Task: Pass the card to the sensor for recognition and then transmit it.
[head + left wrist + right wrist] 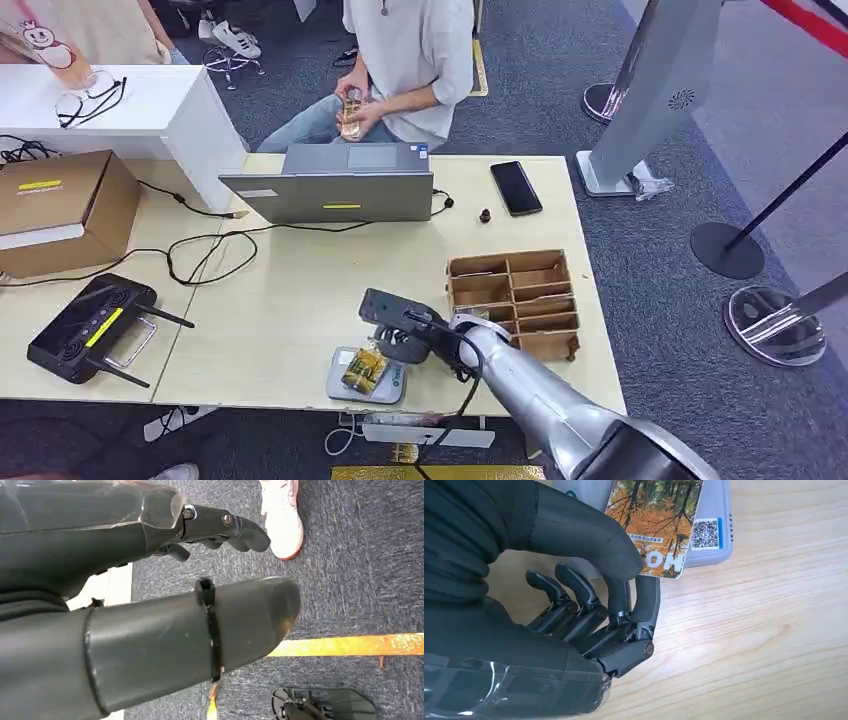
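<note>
A pale wooden table [300, 290] holds a grey laptop [330, 195], a black phone [516, 187] and a brown divided tray [515, 300]. A cardboard box [60, 205], a black controller [90, 325] and a grey sensor [368, 375] also lie on it

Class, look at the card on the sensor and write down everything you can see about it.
The card is a thin, glossy rectangle printed with an autumn forest scene in orange and yellow, with large white letters and a line of small text near one end. It lies flat on the grey sensor, beside that device's QR code sticker, with one end overhanging the sensor's edge above the light wooden table. The right robot hand pinches that overhanging end between its thumb and fingers.
</note>
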Robot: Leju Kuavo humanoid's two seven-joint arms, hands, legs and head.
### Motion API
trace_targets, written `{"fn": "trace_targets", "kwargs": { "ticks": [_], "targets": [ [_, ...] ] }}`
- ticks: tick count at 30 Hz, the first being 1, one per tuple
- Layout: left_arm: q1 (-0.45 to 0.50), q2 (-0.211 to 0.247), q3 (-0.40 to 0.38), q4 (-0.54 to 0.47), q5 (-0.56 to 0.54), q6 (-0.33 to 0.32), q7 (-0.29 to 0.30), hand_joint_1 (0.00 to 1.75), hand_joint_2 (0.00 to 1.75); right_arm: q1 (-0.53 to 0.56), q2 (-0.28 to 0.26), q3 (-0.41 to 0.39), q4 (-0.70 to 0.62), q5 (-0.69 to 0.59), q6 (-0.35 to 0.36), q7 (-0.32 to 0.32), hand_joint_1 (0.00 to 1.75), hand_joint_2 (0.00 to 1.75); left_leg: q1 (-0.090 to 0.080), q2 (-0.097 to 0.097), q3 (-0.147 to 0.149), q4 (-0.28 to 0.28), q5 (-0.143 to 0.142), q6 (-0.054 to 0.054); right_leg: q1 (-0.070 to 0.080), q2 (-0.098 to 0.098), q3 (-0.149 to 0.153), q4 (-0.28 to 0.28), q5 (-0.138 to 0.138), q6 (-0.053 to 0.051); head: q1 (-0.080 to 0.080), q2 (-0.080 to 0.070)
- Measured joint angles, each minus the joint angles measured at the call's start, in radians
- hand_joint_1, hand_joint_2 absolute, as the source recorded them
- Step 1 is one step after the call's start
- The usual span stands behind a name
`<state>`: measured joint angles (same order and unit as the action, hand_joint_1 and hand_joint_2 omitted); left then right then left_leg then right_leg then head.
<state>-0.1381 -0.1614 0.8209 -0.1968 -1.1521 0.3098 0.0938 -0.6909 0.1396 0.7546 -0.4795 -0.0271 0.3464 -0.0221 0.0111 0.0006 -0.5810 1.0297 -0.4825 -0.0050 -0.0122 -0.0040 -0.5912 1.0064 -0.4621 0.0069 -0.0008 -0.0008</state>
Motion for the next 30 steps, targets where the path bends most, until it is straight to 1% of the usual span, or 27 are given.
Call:
{"fn": "trace_targets", "kwargs": {
  "ticks": [7,18,23,26,30],
  "targets": [
    [-0.005,0.001,-0.010,0.000,-0.009,-0.004,0.001,0.00,0.00,0.013,-0.026,-0.018,-0.044,-0.011,-0.004,-0.018,1.75,1.75,0.000,0.000,0.000,0.000,0.000,0.000,0.000,0.000,0.000,0.000,0.000,0.000,0.000,0.000],
    [-0.005,0.006,-0.016,0.000,-0.006,-0.005,-0.004,0.00,0.00,0.023,-0.062,-0.039,-0.165,-0.044,-0.005,-0.027,1.75,1.75,0.000,0.000,0.000,0.000,0.000,0.000,0.000,0.000,0.000,0.000,0.000,0.000,0.000,0.000],
    [-0.004,0.006,-0.016,0.000,0.000,-0.005,-0.013,0.00,0.00,0.027,-0.077,-0.043,-0.224,-0.058,-0.035,-0.042,1.75,1.75,0.000,0.000,0.000,0.000,0.000,0.000,0.000,0.000,0.000,0.000,0.000,0.000,0.000,0.000],
    [-0.003,0.006,-0.016,0.000,0.000,-0.005,-0.016,0.00,0.00,0.037,-0.090,-0.048,-0.275,-0.074,-0.056,-0.056,1.75,1.75,0.000,0.000,0.000,0.000,0.000,0.000,0.000,0.000,0.000,0.000,0.000,0.000,0.000,0.000],
    [-0.003,0.007,-0.016,0.000,0.000,-0.005,-0.019,0.00,0.00,0.056,-0.109,-0.050,-0.353,-0.099,-0.083,-0.057,1.75,1.75,0.000,0.000,0.000,0.000,0.000,0.000,0.000,0.000,0.000,0.000,0.000,0.000,0.000,0.000]
  ]
}}
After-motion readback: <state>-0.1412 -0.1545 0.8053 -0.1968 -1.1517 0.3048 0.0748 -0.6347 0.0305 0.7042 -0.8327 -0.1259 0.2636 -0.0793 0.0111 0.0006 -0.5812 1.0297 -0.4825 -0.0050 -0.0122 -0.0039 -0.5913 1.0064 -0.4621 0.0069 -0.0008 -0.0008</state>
